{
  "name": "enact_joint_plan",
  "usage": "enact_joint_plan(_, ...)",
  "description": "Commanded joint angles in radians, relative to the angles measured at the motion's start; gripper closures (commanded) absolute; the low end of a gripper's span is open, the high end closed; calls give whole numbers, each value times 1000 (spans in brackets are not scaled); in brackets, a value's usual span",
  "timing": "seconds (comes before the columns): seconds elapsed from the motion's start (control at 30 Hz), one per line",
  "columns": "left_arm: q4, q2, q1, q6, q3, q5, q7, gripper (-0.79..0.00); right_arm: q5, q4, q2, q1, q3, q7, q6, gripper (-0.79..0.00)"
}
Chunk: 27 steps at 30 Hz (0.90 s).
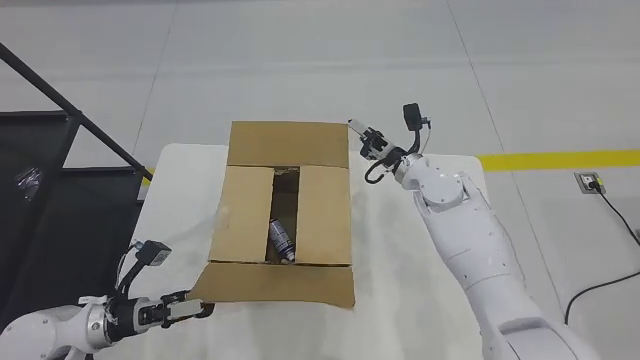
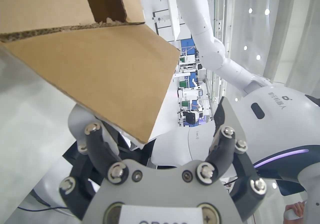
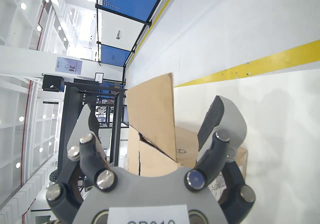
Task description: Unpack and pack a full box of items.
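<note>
Two flaps of the box (image 1: 240, 215) lay open, two half shut over a bottle (image 1: 282, 240); our jaws stood wide and empty, so we judged unpacking hardly begun.

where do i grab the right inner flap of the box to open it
Probably its free long edge along the central gap, from above, one finger dipped into the gap. The right inner flap lies flat over the box, so only that edge offers both faces.

The top camera looks down on the whole box (image 1: 240, 215); the left wrist camera looks from close by across its near flap (image 2: 105, 72), the right wrist camera closely along its far flap (image 3: 152, 110).
</note>
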Motion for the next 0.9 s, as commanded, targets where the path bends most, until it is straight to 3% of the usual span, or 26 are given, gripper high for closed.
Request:
enact_joint_plan(0.0,-3,1,1,-5,-3,-27,6,-785,14,70,-9,30,-12,-4,-19,-785)
enact_joint_plan(0.2,-6,-4,-14,10,14,-70,91,-785,54,204,-37,95,-39,12,-56,-785)
enact_joint_plan(0.4,-15,-13,-26,8,40,-74,211,-785,137,276,-55,132,-33,103,-128,-785)
enact_joint_plan(0.87,-23,-24,-59,19,69,-30,388,-785,349,317,-30,148,52,392,-317,-785)
